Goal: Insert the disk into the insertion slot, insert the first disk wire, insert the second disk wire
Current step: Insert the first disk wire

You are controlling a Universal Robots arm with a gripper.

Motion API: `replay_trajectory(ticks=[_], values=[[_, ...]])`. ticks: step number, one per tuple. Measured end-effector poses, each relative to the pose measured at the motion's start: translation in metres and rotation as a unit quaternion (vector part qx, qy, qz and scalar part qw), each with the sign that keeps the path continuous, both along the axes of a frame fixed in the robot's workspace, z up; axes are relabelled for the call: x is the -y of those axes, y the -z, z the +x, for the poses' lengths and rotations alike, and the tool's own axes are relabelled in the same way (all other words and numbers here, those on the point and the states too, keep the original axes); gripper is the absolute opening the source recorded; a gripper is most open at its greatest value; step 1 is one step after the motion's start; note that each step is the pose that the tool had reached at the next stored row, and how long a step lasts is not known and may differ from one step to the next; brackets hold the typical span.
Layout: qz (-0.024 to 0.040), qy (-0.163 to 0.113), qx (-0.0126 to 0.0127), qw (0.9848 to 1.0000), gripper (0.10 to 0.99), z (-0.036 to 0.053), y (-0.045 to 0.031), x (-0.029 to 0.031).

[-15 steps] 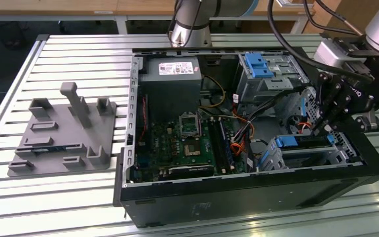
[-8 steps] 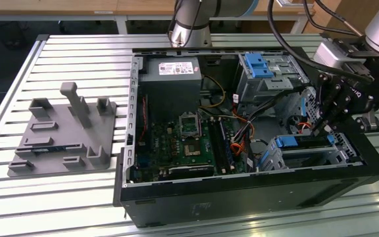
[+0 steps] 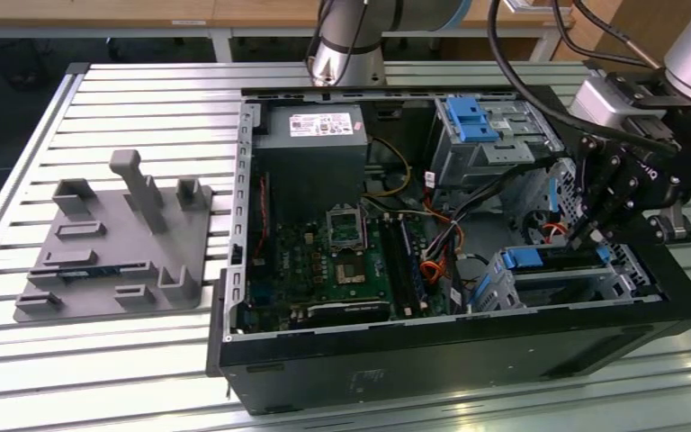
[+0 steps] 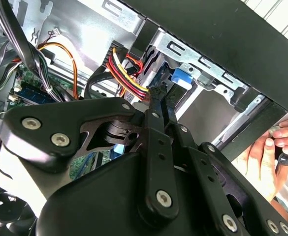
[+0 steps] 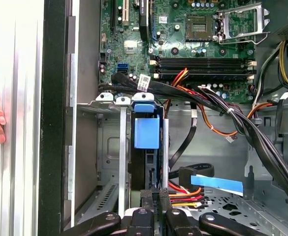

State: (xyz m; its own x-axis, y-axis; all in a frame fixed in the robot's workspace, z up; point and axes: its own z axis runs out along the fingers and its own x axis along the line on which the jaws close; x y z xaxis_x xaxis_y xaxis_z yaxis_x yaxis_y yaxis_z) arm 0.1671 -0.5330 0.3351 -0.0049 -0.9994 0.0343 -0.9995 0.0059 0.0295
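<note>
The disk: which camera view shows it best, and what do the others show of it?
The first wrist view: the disk sits unobstructed, its blue frame facing the camera inside the insertion slot. The exterior view shows it partly, beside the hand. The second wrist view shows a patch of blue frame past the hand.

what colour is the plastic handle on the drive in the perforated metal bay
Bright blue. The drive's plastic frame handle shows best in the first wrist view.
</note>
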Motion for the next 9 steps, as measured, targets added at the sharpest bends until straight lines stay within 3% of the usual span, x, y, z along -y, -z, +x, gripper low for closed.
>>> replay_trajectory(ticks=[9], values=[[0.0001,0.000,-0.0004,1.0000,0.165,0.0001,0.0024,0.0002]])
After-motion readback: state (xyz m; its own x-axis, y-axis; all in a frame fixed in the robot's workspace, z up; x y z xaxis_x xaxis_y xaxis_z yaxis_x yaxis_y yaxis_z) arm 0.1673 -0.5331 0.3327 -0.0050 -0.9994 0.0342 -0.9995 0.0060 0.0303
